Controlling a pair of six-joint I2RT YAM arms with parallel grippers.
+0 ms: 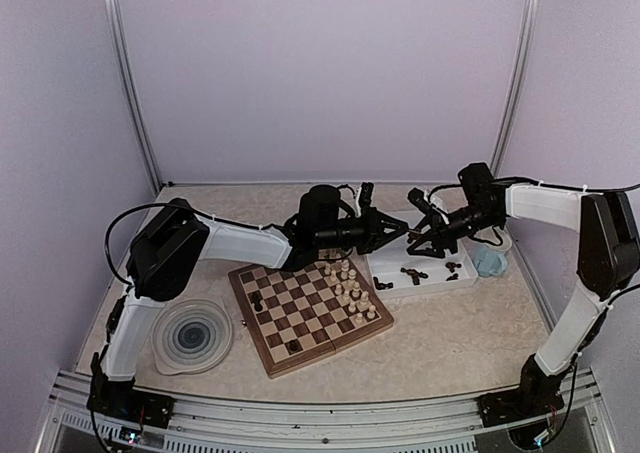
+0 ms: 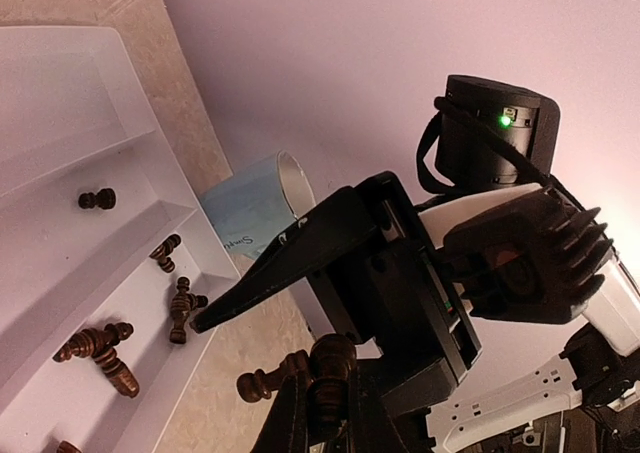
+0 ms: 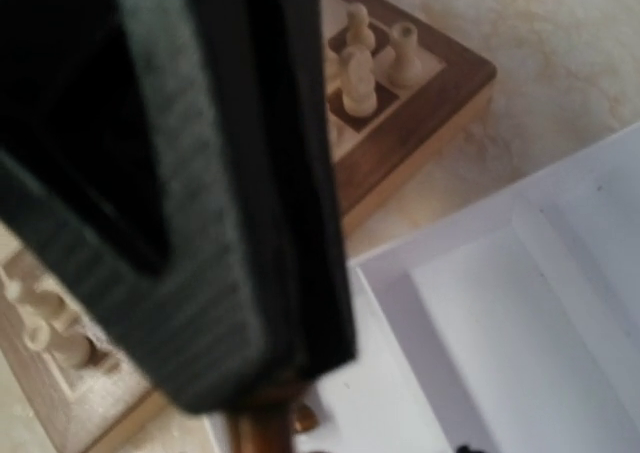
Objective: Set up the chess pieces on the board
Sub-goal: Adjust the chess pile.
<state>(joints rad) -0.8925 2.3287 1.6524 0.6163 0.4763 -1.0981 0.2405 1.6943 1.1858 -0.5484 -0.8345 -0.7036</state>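
Left claw (image 2: 322, 398) grips dark piece (image 2: 331, 358); blue cup (image 2: 252, 201) printed "Simpl…".

The tray (image 1: 450, 284) lies right of the board (image 1: 305, 323), the plate (image 1: 192, 335) left.

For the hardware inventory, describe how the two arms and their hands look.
The left arm and right arm share one build: white shell links between bulky black joint housings, with thin black cables looping alongside. The left hand and right hand are black, with long tapering fingers. A green light glows on the right arm's black cylindrical housing.
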